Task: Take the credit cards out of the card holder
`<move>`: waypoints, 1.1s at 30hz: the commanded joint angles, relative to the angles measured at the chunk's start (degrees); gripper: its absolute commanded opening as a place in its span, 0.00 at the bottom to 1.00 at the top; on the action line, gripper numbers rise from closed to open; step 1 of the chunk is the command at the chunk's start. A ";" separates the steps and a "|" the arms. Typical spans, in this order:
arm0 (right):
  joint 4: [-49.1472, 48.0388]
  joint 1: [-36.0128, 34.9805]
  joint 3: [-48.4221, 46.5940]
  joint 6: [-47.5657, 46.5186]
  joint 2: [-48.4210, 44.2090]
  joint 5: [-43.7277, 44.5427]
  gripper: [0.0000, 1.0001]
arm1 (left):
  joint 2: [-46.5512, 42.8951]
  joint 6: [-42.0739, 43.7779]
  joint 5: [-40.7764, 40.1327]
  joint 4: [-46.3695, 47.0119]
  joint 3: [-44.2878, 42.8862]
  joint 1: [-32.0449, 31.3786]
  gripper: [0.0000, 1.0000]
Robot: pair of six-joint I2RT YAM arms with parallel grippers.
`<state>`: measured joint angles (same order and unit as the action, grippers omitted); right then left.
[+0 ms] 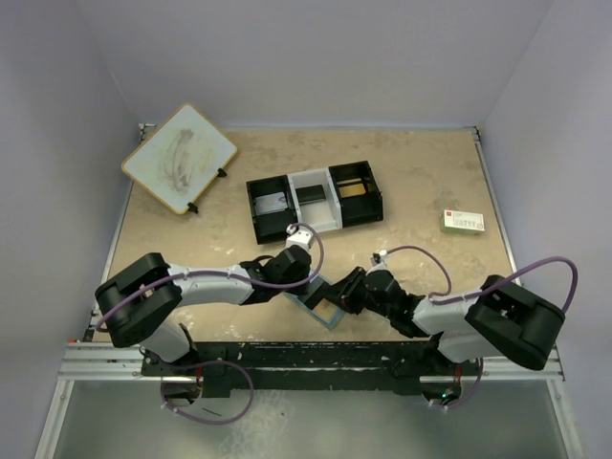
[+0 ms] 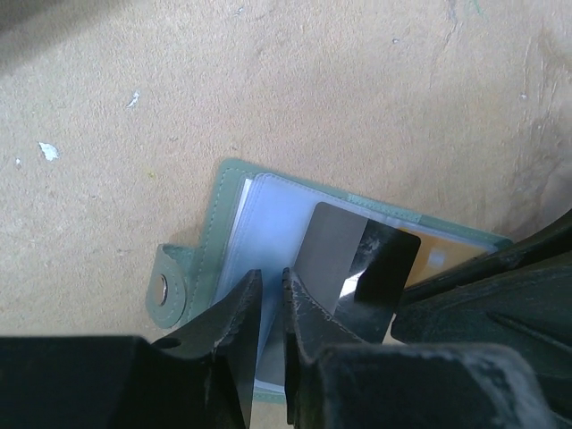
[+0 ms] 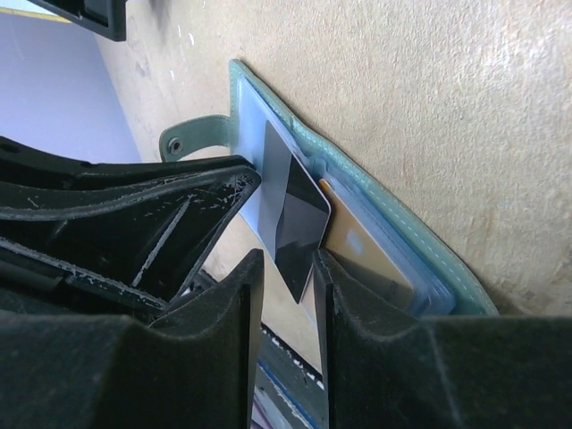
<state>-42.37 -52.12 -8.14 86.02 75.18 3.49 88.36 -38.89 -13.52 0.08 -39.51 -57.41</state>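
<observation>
At the table's near edge the card holder lies open, its long axis slanted. A dark card juts out, one corner between the right gripper's spread jaws. The left gripper is narrowed to a slit over the pages. Whether either grips, I cannot tell. The white box's print is too small to read.

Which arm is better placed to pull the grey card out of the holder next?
Right, probably: the right gripper straddles the grey card's free corner, while the left gripper sits over the card holder beside it.
</observation>
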 commanded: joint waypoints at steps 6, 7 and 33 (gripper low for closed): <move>-8.06 0.09 -0.33 2.48 9.92 -0.82 0.26 | 2.60 -3.02 1.26 -0.99 4.67 0.16 0.11; -9.05 0.09 -0.62 2.49 10.65 -0.93 0.25 | 2.42 -2.98 1.22 -1.04 4.70 0.11 0.11; 15.53 -0.26 -11.48 2.01 13.50 5.30 0.33 | 4.87 -7.60 -3.18 -4.89 4.94 0.56 0.00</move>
<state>-37.93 -52.07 -18.68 89.01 86.56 4.40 88.77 -45.10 -20.10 3.64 -37.39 -56.64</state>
